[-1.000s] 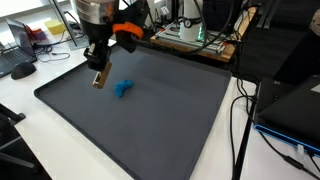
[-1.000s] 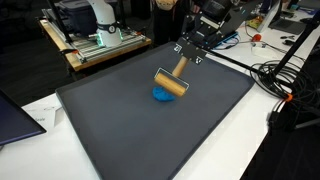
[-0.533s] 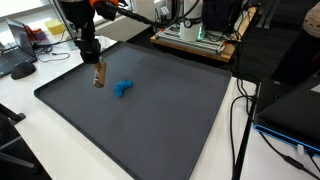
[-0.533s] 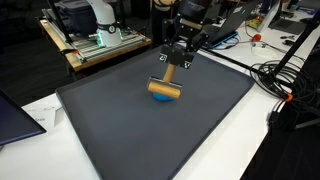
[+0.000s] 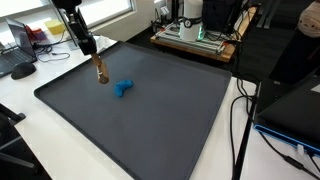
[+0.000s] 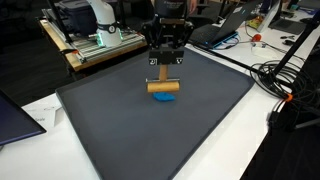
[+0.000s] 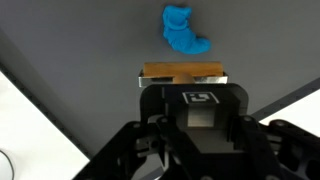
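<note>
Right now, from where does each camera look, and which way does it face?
In an exterior view: high, past a mat corner, facing desks; shows fingers shut on a roller.
In an exterior view: high over a mat edge, facing a wooden stand; shows the fingers too.
Wrist view: down along the fingers onto roller and blue lump.
All share roller, lump, mat.
</note>
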Controlling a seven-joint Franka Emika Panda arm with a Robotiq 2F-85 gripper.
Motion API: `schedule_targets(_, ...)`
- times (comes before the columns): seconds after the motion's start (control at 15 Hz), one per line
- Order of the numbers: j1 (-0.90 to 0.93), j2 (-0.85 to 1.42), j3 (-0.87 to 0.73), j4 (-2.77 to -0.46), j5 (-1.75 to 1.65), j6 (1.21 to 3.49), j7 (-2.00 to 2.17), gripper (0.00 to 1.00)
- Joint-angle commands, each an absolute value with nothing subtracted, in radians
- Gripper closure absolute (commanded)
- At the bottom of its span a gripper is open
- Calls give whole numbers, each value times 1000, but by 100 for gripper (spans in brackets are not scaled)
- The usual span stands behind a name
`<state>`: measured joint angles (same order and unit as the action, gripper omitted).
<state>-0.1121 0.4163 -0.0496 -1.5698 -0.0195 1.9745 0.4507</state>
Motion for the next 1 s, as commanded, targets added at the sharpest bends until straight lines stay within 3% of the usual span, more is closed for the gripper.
schedule_targets(0.0, -162, 406, -59, -1548, 107, 1926, 252, 78)
schedule_targets(0.93, -341, 562, -25, -1353, 356, 1781, -372, 78)
